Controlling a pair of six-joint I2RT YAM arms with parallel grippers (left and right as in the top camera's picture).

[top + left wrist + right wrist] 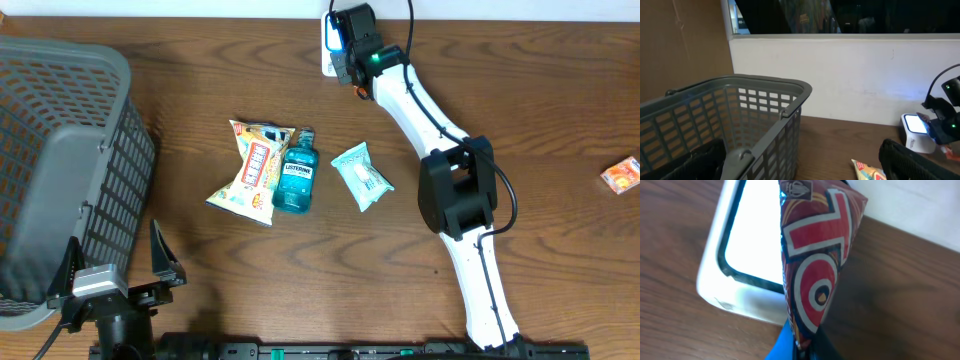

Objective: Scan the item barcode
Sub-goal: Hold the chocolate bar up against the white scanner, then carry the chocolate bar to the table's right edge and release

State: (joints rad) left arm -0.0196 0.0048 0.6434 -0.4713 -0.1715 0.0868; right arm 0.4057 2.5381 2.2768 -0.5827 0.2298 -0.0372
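Observation:
My right gripper (347, 58) is at the far edge of the table, shut on a dark red snack packet (812, 255) with white lettering. The packet hangs right in front of the lit window of the white barcode scanner (715, 285), which also shows as a white box (330, 45) in the overhead view and glows at the right of the left wrist view (915, 131). The packet's pinched lower end shows between the right gripper's fingers (807, 352). My left gripper (118, 268) stands open and empty at the near left, beside the basket.
A grey plastic basket (60, 170) fills the left side. Mid-table lie a yellow snack bag (252, 170), a blue mouthwash bottle (295, 175) and a teal wipes packet (362, 176). A small orange pack (622, 175) lies at the right edge.

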